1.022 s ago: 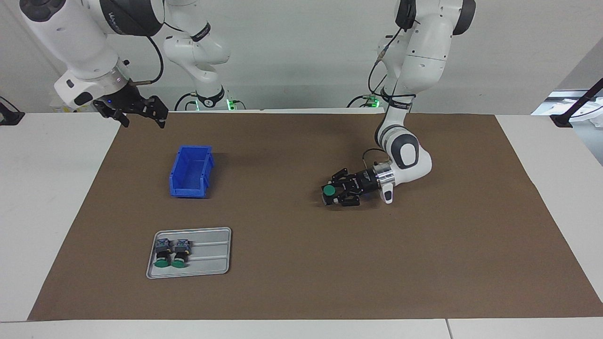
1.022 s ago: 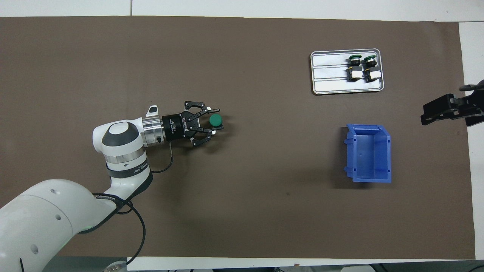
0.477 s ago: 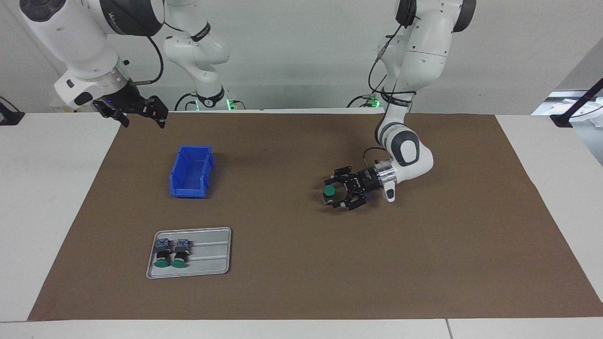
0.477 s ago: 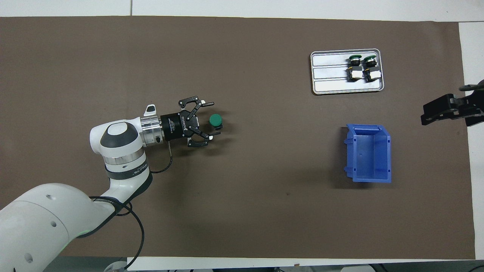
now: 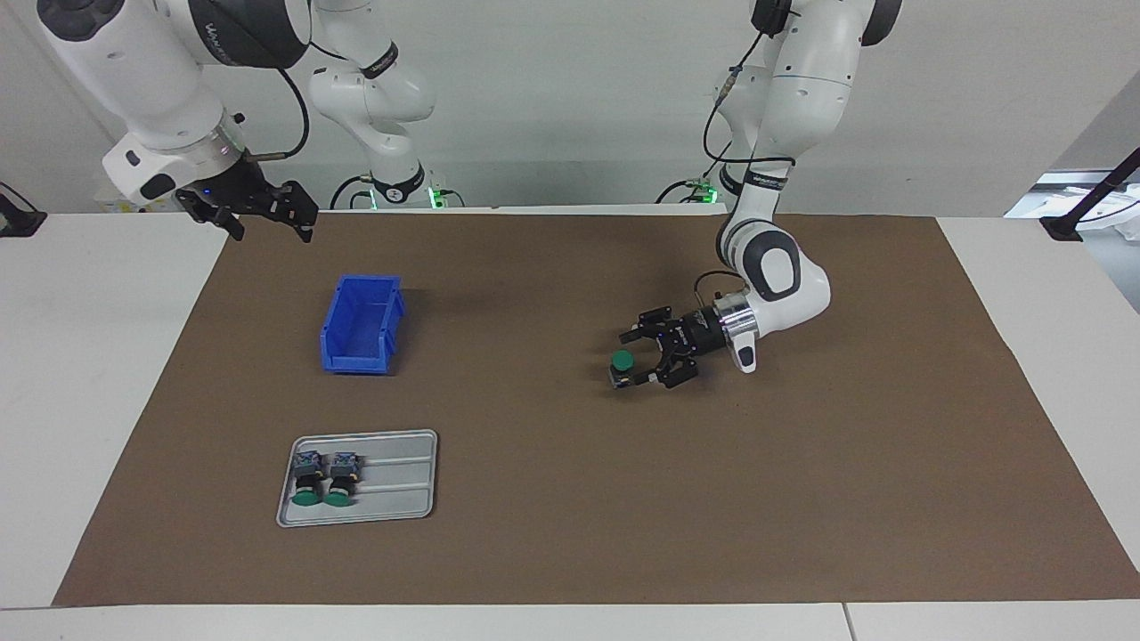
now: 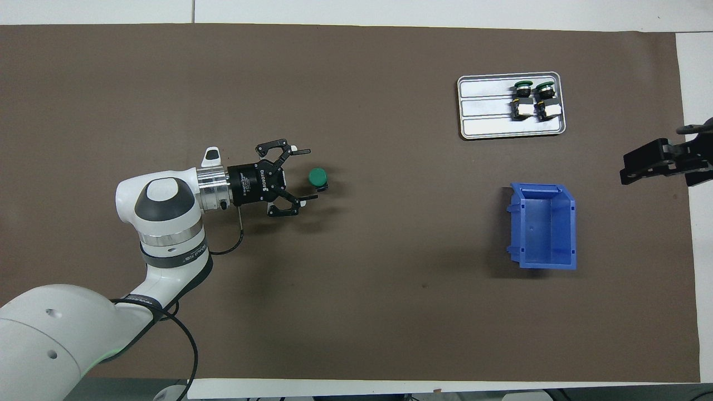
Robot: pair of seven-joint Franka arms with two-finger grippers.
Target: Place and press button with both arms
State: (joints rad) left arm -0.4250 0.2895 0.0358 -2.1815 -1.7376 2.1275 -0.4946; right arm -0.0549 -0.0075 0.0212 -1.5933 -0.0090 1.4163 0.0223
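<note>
One button (image 5: 622,362) (image 6: 318,177) stands upright on the brown mat, green cap up, about mid-table toward the left arm's end. My left gripper (image 5: 640,360) (image 6: 306,176) lies low and level beside it with the fingers spread wide. The button sits just off the fingertips and nothing grips it. My right gripper (image 5: 271,228) (image 6: 630,170) hangs open and empty over the mat's edge at the right arm's end, and that arm waits. Two more buttons (image 5: 322,482) (image 6: 533,99) lie side by side in the metal tray (image 5: 401,482) (image 6: 486,113).
A blue bin (image 5: 360,326) (image 6: 543,229) stands on the mat at the right arm's end, nearer the robots than the tray. The brown mat (image 5: 570,499) (image 6: 356,289) covers most of the white table.
My left gripper has opened, let go of the button and drawn back toward the left arm's end. The button stays standing where it was. The right arm has not moved.
</note>
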